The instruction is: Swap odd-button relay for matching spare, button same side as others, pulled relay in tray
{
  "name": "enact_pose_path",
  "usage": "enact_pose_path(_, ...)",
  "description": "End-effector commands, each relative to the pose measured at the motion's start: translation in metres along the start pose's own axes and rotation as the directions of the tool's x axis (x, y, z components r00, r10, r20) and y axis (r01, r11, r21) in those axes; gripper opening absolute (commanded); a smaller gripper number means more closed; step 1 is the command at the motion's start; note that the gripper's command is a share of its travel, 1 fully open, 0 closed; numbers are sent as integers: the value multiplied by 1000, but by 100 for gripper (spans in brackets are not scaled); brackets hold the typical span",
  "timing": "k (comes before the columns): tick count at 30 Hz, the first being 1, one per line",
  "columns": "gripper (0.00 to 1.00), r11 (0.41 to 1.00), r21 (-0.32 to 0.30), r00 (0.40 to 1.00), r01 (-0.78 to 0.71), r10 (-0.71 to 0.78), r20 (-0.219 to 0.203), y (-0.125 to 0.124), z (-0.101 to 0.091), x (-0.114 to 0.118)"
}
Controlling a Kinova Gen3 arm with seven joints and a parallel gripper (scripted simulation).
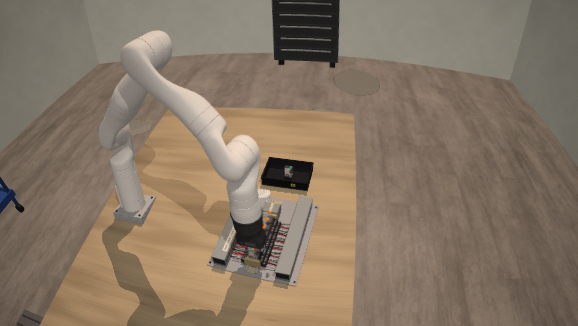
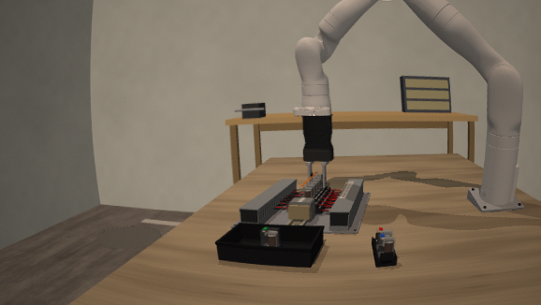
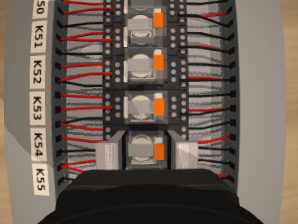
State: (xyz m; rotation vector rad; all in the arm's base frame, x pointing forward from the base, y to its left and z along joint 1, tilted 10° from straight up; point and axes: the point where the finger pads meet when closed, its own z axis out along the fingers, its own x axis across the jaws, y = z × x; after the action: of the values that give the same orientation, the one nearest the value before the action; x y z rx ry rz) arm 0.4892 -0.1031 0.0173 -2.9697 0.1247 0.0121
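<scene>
My gripper (image 2: 317, 181) (image 3: 146, 144) is shut on a clear relay with an orange test button (image 3: 159, 152), at the near end of the row near label K54. Its button is on the right side in the wrist view, like those of the neighbouring relays (image 3: 141, 107) (image 3: 140, 65). It looks straight in line with the row; its blades are hidden, and its exact height against the others cannot be told. A relay with a green button (image 1: 288, 172) (image 2: 271, 239) lies in the black tray (image 1: 275, 185) (image 2: 243, 254).
Grey wire ducts (image 1: 299, 235) (image 3: 260, 100) flank the row, with red and black wires between. A beige block (image 2: 300, 210) stands at the row's tray-side end. A black holder (image 2: 385, 260) with red- and blue-buttoned relays stands beside the tray in the exterior view.
</scene>
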Motion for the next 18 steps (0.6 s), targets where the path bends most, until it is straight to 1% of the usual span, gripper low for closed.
enact_pose_path(1,0,1000,1,1000,0,0,0,0,4,1)
enact_pose_path(2,0,1000,1,1000,0,0,0,0,4,1)
enact_pose_path(3,100,1000,-1,1000,0,0,-2,0,-1,1)
enact_pose_path(18,100,1000,-1,1000,0,0,-2,0,-1,1)
